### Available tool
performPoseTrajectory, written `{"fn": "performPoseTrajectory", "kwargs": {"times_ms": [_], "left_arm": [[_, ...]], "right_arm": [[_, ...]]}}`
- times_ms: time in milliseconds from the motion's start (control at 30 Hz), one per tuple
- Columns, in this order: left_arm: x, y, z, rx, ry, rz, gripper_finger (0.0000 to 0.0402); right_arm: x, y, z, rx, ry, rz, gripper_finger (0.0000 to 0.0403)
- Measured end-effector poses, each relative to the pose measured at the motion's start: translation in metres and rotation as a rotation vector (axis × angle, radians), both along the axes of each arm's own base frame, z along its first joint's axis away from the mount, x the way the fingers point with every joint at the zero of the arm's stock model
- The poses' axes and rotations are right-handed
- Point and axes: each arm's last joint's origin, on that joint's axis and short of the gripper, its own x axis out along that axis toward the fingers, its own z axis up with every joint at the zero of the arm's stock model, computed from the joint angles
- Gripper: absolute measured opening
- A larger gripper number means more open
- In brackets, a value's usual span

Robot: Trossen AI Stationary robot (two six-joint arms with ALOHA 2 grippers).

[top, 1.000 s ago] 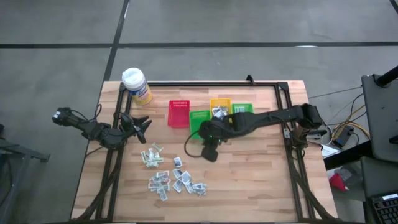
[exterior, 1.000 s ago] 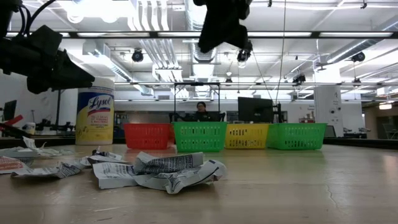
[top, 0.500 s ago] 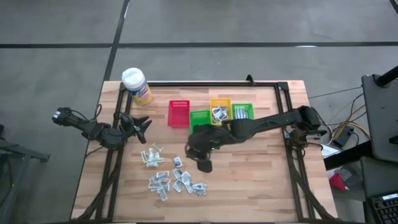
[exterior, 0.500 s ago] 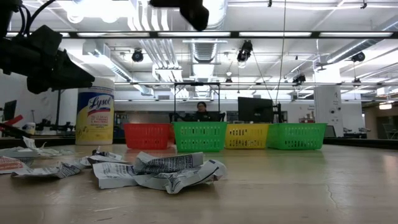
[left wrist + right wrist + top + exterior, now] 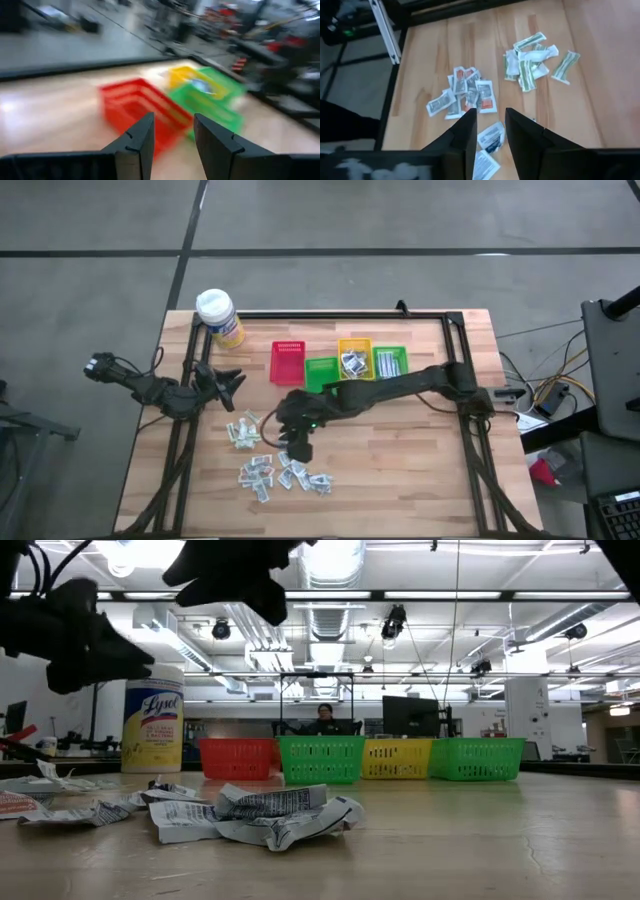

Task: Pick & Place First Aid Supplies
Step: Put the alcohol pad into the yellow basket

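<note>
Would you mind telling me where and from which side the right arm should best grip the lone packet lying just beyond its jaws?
That packet lies flat on the table, apart from the others, so come straight down with the right gripper and pinch across its narrower width, near the middle.

We see a table [image 5: 400, 470] of pale wood planks with a smooth, faintly glossy finish. Below the right gripper [image 5: 491, 131], whose 2 fingers look matt black, lie crinkled, paper-like first aid supplies [image 5: 465, 95]. Beyond the left gripper [image 5: 172, 134], the red bin [image 5: 137, 107] looks like ribbed plastic.
</note>
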Motion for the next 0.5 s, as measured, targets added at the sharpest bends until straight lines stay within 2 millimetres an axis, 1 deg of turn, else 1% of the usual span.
{"fn": "performPoseTrajectory", "kwargs": {"times_ms": [67,167,267,367,500], "left_arm": [[0.003,-0.004,0.006,-0.041,-0.030,-0.125,0.0131],[0.006,-0.011,0.017,0.001,-0.043,-0.373,0.0131],[0.007,-0.015,0.032,0.020,-0.096,-0.543,0.0131],[0.007,-0.017,0.046,0.025,-0.125,-0.618,0.0131],[0.011,-0.020,0.059,0.047,-0.102,-0.662,0.0131]], "right_arm": [[0.005,0.001,0.000,-0.022,0.013,0.017,0.0104],[0.009,0.001,0.003,-0.041,0.014,0.031,0.0104],[0.007,0.001,0.003,-0.050,0.042,0.030,0.0098],[0.001,0.000,-0.002,-0.062,0.109,0.028,0.0090],[-0.005,-0.002,-0.008,-0.073,0.190,0.025,0.0080]]}}
